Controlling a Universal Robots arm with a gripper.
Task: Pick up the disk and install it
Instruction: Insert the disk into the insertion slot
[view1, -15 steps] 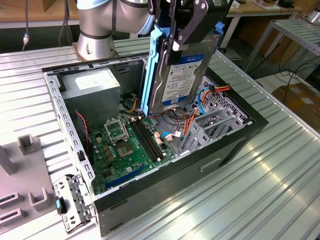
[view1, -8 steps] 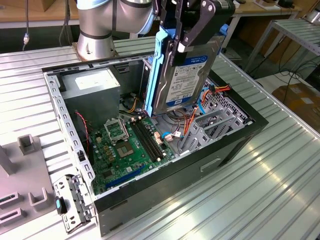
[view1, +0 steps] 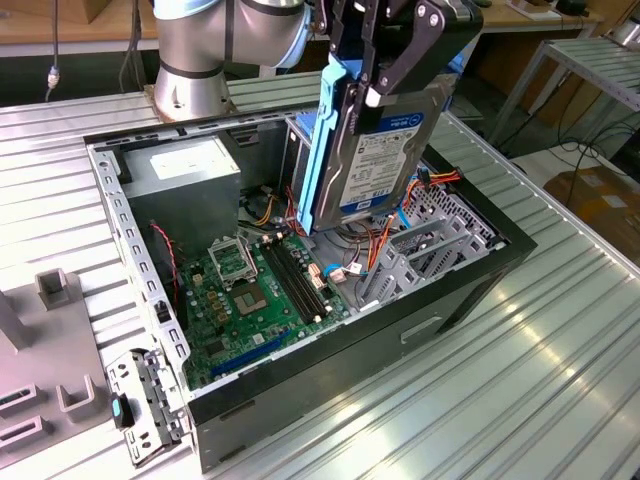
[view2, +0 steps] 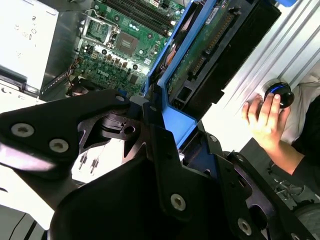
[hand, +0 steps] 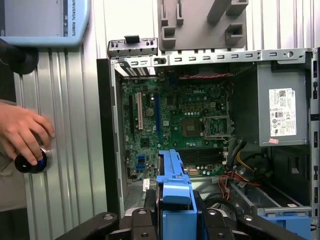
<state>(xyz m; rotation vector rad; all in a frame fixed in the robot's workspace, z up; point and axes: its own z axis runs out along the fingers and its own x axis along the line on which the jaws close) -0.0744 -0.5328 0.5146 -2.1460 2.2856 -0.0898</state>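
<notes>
disk hangs over open case, cables in the way

pictured clamped on edge between closed fingers (view1: 398, 68): the disk (view1: 375, 150), blue rail outward, held clear above the open computer case (view1: 330, 370) lying in the middle of the bench (view1: 560, 380), over the case's end nearer the bench's far edge in the exterior view. not yet seated in the drive cage (view1: 440, 225). judged the likeliest trouble: catching the red and orange cables (view1: 375, 245) bunched just under the lower corner, or knocking the motherboard (view1: 250, 290) if brought down off line. judged a second risk: twisting or slipping in the grip, with hold taken near the upper end and most of the weight hanging below. also in the first wrist view, a hand (hand: 22, 132) on a round knob (hand: 30, 162) beside the bench's edge, well apart from the case.
</notes>
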